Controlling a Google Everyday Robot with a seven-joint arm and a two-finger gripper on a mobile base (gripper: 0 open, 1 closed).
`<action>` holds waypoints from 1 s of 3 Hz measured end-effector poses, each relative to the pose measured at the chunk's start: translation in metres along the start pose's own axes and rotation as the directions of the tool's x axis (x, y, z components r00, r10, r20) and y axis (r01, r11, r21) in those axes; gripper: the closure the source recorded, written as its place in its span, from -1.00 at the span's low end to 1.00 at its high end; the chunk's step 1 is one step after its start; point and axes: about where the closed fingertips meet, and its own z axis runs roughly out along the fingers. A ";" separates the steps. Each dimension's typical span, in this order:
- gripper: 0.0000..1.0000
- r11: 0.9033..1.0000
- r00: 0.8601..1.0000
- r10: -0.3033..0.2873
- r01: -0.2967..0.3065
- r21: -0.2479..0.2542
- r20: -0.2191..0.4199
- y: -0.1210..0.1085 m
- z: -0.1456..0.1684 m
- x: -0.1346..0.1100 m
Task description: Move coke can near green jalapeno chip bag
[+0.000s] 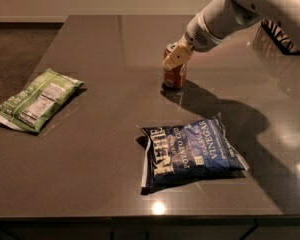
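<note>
At the left edge of the tabletop (105, 44) we see the green chip bag (37, 100) lying flat. Well to its right the can (175, 78) stands upright, the fingers (171, 60) of the gripper (176, 56) closing around its top. 1 blue chip bag (190, 151) lies nearer us, not between can and green chip bag.

End effector (175, 59) atop coke can (175, 77), jalapeno chip bag (37, 100) well left.
</note>
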 end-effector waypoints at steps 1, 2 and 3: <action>0.69 0.997 0.999 -0.049 0.050 -0.054 0.023 0.016 -0.002 -0.018; 1.00 0.980 0.988 -0.139 0.146 -0.135 0.062 0.047 0.004 -0.047; 1.00 0.947 0.968 -0.234 0.247 -0.206 0.088 0.078 0.017 -0.072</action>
